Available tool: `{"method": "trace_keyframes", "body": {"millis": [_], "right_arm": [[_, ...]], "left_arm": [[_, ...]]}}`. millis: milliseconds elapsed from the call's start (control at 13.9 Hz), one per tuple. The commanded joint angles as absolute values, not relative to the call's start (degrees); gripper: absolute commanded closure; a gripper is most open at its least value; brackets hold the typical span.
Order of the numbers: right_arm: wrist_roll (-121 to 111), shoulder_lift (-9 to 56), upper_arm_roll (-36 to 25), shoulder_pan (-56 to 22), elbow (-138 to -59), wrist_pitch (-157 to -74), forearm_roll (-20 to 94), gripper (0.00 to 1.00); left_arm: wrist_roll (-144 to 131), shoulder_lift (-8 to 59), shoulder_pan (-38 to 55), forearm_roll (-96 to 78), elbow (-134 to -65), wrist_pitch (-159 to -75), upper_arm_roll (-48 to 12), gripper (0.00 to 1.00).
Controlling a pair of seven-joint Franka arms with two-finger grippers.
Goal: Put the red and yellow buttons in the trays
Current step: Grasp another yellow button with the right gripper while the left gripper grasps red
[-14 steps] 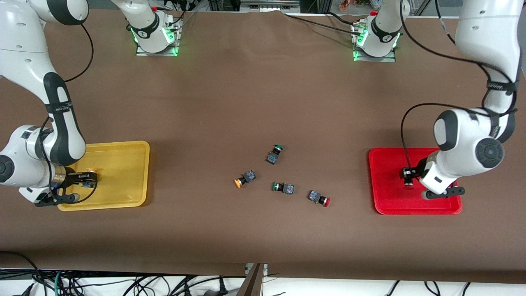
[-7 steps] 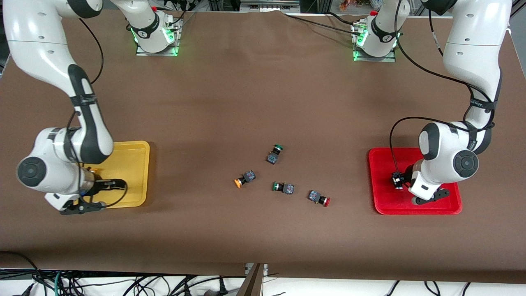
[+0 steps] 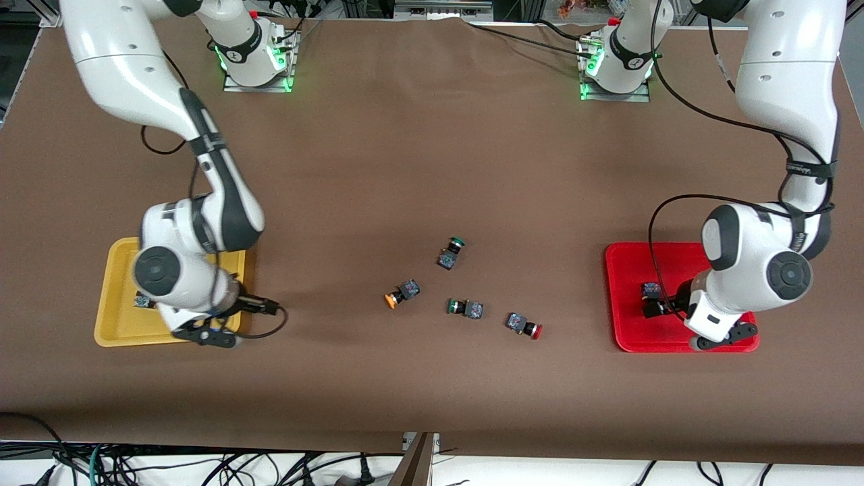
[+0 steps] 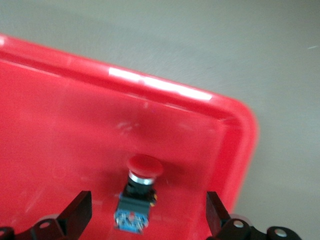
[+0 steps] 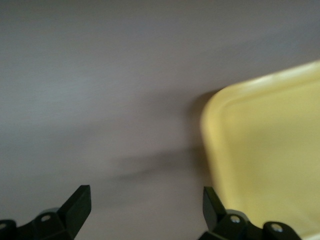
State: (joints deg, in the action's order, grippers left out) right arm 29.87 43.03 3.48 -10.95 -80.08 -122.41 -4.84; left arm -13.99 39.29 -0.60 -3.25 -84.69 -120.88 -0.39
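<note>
The yellow tray [image 3: 111,317] holds one button [image 3: 142,300]; its cap is hidden. My right gripper [image 3: 264,307] is open and empty over the brown table just past the tray's corner [image 5: 270,150], seen past the open gripper [image 5: 145,212] in the right wrist view. The red tray [image 3: 628,270] holds a red button [image 3: 651,290] lying on its side. My left gripper [image 3: 653,309] is open over it, its jaws either side of the button [image 4: 138,192] and apart from it [image 4: 146,220]. A yellow button [image 3: 401,294] and a red button [image 3: 524,326] lie mid-table.
Two green-capped buttons [image 3: 451,252] [image 3: 466,308] lie among the loose ones mid-table. Brown cloth covers the table. Both arm bases stand along the table edge farthest from the front camera. Cables hang along the edge nearest to it.
My right gripper left a button in the yellow tray and moved off it toward the table's middle. My left gripper let go of the red button in the red tray.
</note>
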Motion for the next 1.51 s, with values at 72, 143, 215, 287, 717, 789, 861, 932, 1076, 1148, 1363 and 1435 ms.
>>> {"method": "trace_keyframes", "body": {"millis": [72,143,215,287,717,789,861,932,1076,1148,1363,1435], "right_arm": [[49.2,42.9,3.1,-17.8,-80.4,-123.6,-4.8,0.01],[53.9,43.3,3.1,-19.5,-80.4,-126.0,-4.8,0.01],[58.4,43.9,3.0,-21.3,-80.4,-128.0,-4.9,0.01],[63.1,44.6,3.0,-23.3,-80.4,-129.4,-5.0,0.01],[75.3,47.5,2.7,-30.3,-80.4,-137.5,-5.6,0.01],[76.6,48.0,2.6,-31.1,-80.3,-138.7,-5.6,0.01],[77.5,48.1,2.5,-31.5,-80.3,-139.7,-5.6,0.01],[77.6,48.5,2.5,-31.6,-80.2,-140.3,-5.7,0.01],[77.8,50.2,2.4,-32.8,-78.8,-141.1,-5.9,0.01],[78.0,51.2,2.3,-33.6,-77.5,-141.2,-6.0,0.01],[79.2,53.8,1.4,-34.7,-74.8,-141.2,-6.2,0.01],[79.3,54.1,1.4,-34.7,-74.6,-141.3,-6.2,0.01]], "left_arm": [[-16.0,39.9,3.2,-3.5,-78.7,-115.2,-0.6,0.0],[-18.7,40.0,4.5,-3.5,-78.7,-115.2,-0.6,0.0],[-20.6,40.0,5.5,-3.5,-78.6,-115.2,-0.6,0.0],[-21.7,40.0,6.2,-3.6,-78.4,-115.2,-0.6,0.0],[-14.4,40.3,11.8,-2.9,-78.4,-115.7,-0.6,0.0],[-10.4,40.3,12.6,-2.7,-78.3,-115.7,-0.5,0.0],[-6.9,40.3,13.4,-2.6,-78.3,-115.8,-0.5,0.0],[-1.9,40.3,14.4,-2.6,-78.3,-116.7,-0.5,0.0],[12.4,40.2,16.2,-0.9,-78.3,-117.7,-0.6,0.0],[17.8,40.3,16.2,-1.0,-78.2,-118.6,-0.6,0.0],[34.7,42.0,18.7,-0.4,-78.4,-123.9,-0.5,0.0],[39.8,43.0,19.2,-0.4,-78.2,-125.3,-0.5,0.0]]}}
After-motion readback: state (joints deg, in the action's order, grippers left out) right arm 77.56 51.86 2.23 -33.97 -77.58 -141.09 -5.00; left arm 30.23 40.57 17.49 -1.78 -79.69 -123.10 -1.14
